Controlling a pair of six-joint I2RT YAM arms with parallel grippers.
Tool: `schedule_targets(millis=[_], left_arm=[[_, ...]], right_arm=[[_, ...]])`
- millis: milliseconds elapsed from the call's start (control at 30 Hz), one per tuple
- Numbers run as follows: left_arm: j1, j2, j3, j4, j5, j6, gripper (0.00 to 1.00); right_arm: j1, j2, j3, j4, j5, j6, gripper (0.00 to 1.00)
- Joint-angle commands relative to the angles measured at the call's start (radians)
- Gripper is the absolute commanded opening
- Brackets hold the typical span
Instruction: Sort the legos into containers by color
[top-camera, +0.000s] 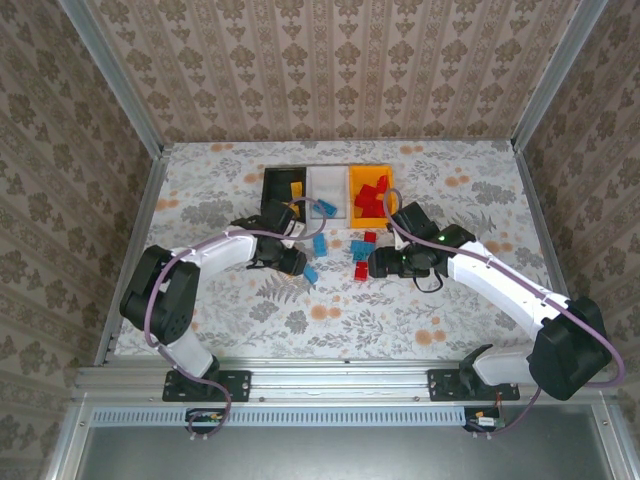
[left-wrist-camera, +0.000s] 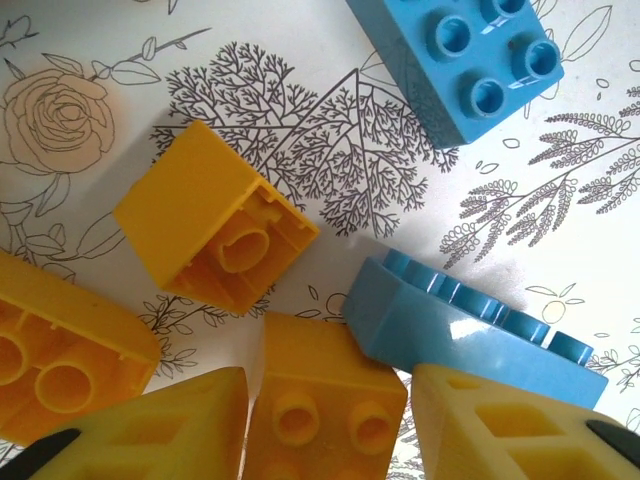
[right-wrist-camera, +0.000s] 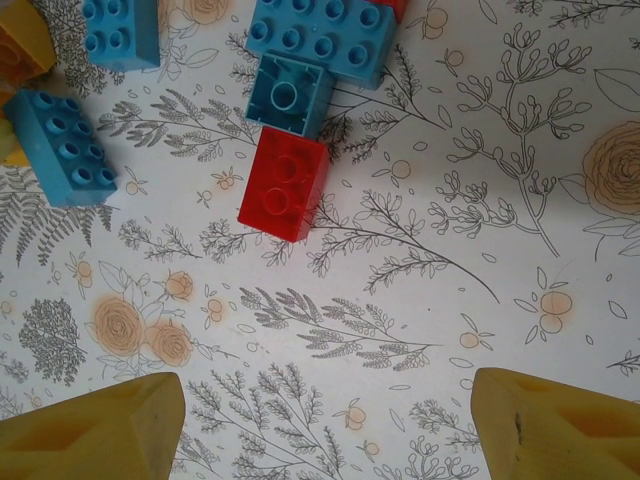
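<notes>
Left claw (left-wrist-camera: 330, 388) is down over the yellow cluster, and one yellow brick (left-wrist-camera: 322, 415) sits right between its fingers (left-wrist-camera: 160, 435) — nicely centred in the gap. The jaws stand part-spread around it. A sliver of worktop (left-wrist-camera: 330, 150) shows beside the finger on the left of the wrist view, so I judge the brick bracketed, not pinched yet. A blue brick (left-wrist-camera: 465, 335) lying on its side touches that yellow one's corner and could get dragged along. From above, the black bin (top-camera: 274, 190) lies just beyond this claw with a yellow piece (top-camera: 296, 188) in it — a short carry, the left arm's job. Right claw (right-wrist-camera: 325, 385) hangs wide open over bare worktop, nothing between its fingers. The red brick (right-wrist-camera: 283, 185) lies ahead of it, a touch left of centre, its long axis running roughly away from the claw, so the jaws would meet its long sides.
</notes>
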Motion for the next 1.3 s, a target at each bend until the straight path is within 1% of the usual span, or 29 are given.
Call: schedule_targets(millis=[0,167,367,467,500,633,767,867,1067,1167,1267], left_arm=[[-0.006,0.005,-0.031,-0.025,-0.031,-0.011,0.47],[-0.015,0.018,-0.041,-0.017,-0.052,-0.026,0.48],[-0.016,0.031,-0.038,-0.017,-0.072,-0.042,0.54],[-0.016,0.038,-0.038,-0.015,-0.075,-0.043,0.55],[-0.016,0.038,-0.040,-0.015,-0.077,-0.044,0.54],[-0.016,0.042,-0.046,-0.012,-0.085,-0.047,0.43],[-0.016,0.031,-0.047,-0.024,-0.097,-0.049,0.35],[-0.016,-0.003,-0.045,-0.049,-0.109,-0.053,0.34],[0.007,-0.130,-0.027,-0.127,-0.130,-0.060,0.34],[0.043,-0.198,-0.014,-0.157,-0.116,-0.066,0.34],[0.100,-0.257,0.007,-0.170,-0.076,-0.081,0.35]], right_arm=[[0.000,0.003,-0.015,0.011,-0.021,0.021,0.77],[0.002,0.001,-0.017,0.015,-0.027,0.027,0.77],[0.005,-0.011,-0.020,0.011,-0.023,0.031,0.77],[0.005,-0.015,-0.023,0.011,-0.024,0.033,0.77],[0.005,-0.016,-0.022,0.011,-0.022,0.034,0.77],[0.006,-0.017,-0.023,0.014,-0.023,0.040,0.77],[0.009,-0.017,-0.020,0.015,-0.023,0.043,0.78],[0.009,-0.014,-0.019,0.014,-0.022,0.046,0.78],[0.015,-0.003,-0.020,0.027,-0.025,0.054,0.78],[0.020,0.003,-0.018,0.034,-0.026,0.057,0.78],[0.026,0.012,-0.017,0.038,-0.026,0.060,0.77]])
